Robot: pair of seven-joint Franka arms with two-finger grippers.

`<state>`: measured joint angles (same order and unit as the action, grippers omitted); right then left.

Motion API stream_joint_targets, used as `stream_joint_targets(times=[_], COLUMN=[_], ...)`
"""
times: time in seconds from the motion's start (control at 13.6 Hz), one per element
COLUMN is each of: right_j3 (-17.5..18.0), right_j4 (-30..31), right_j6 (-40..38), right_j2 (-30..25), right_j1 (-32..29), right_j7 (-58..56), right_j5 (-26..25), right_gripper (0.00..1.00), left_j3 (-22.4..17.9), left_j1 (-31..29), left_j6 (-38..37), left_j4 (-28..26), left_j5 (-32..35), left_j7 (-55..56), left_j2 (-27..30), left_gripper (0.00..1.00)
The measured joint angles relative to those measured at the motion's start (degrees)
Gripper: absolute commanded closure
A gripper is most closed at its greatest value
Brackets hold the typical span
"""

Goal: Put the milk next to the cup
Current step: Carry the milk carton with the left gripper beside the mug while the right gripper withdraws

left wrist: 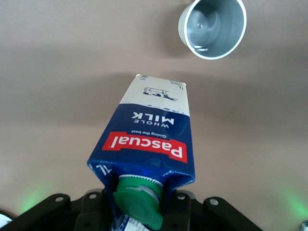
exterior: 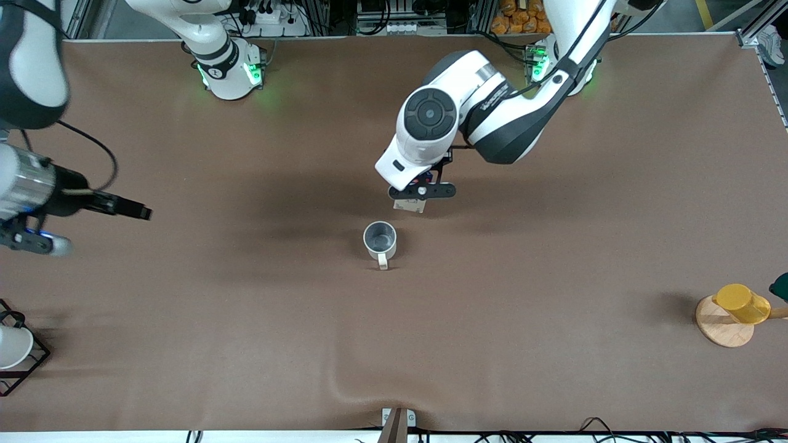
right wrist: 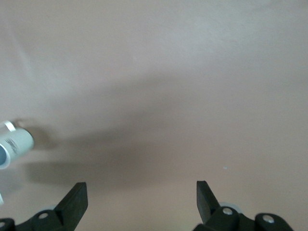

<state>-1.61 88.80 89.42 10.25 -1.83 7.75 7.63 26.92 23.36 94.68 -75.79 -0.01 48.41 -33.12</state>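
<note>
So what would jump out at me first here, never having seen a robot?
Probably the left gripper at mid-table, clamped on the blue and white milk carton. Just nearer the front camera stands the cup, an empty mug. The right gripper moves open over bare table at the right arm's end.

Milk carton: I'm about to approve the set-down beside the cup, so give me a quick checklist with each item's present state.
1. Grip: left gripper shut on the milk near its green cap: ok.
2. The milk is off the table: ok.
3. Cup upright, handle toward the front camera: ok.
4. Gap between the milk and cup, apart in the left wrist view: ok.
5. Bare table beside the cup for the carton: ok.
6. Right gripper open, moving at the right arm's end of the table: ok.
</note>
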Motion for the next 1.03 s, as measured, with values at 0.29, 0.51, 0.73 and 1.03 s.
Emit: stream_joint_targets(times=[0.29, 0.51, 0.73, 1.03], right_j3=[0.1, 0.1, 0.1, 0.1], right_j4=[5.1, 3.7, 0.6, -0.7], right_j6=[0.6, 1.2, 1.3, -2.0], right_j2=[-6.0, -8.3, -8.7, -8.6], right_j1=[-1.7, -1.9, -3.1, -5.0], right_j7=[-6.5, -9.5, -16.8, -19.4], right_j5=[-6.1, -7.2, -7.6, -7.6], right_gripper=[0.00, 0.00, 0.00, 0.00], left_j3=[-0.4, -2.1, -7.9, -9.1], left_j1=[2.4, 3.9, 8.4, 9.8], left_j6=[4.0, 7.3, 10.2, 12.7], left_j4=[1.4, 2.0, 2.3, 2.9], left_j5=[0.0, 0.0, 0.0, -0.9], left_j7=[-0.1, -0.1, 0.6, 3.0], left_j2=[-3.4, -6.0, -7.6, -8.1], left_gripper=[0.76, 0.76, 0.76, 0.75])
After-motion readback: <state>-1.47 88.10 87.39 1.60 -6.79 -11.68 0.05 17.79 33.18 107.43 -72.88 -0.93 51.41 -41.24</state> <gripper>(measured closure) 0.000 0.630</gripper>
